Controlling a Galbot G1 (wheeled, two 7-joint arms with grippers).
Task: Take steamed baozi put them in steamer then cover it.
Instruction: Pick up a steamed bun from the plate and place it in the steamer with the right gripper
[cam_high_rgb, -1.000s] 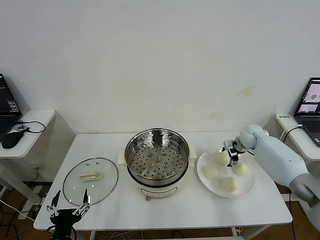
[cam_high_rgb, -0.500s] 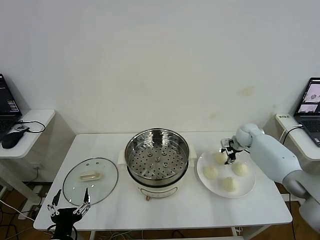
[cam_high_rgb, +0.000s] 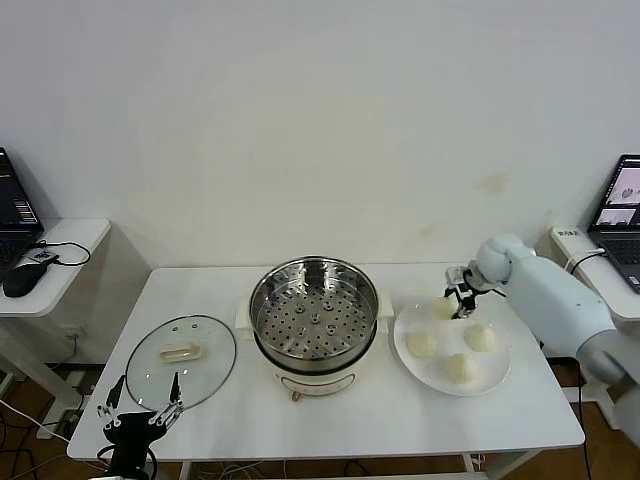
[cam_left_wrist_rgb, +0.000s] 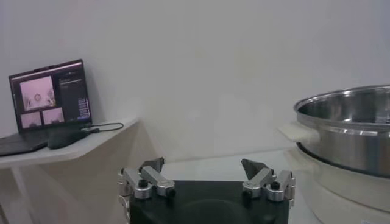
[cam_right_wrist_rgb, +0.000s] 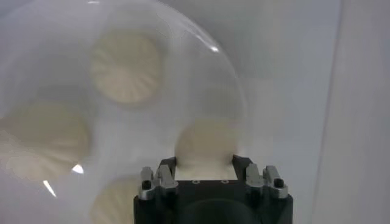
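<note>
Head view: right hand (cam_high_rgb: 458, 302) clamped on one baozi (cam_high_rgb: 443, 307), centre-right, at the plate's (cam_high_rgb: 497, 372) far rim; three baozi (cam_high_rgb: 462, 367) nearby; steamer (cam_high_rgb: 313, 325) centre, open. Left hand (cam_high_rgb: 139, 416) spread, lower left. Right wrist view: bun (cam_right_wrist_rgb: 205, 142) between fingers (cam_right_wrist_rgb: 166, 176).

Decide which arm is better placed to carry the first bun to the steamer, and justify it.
Right. The right gripper is shut on a baozi at the plate; the left gripper hangs open near the cover.
</note>
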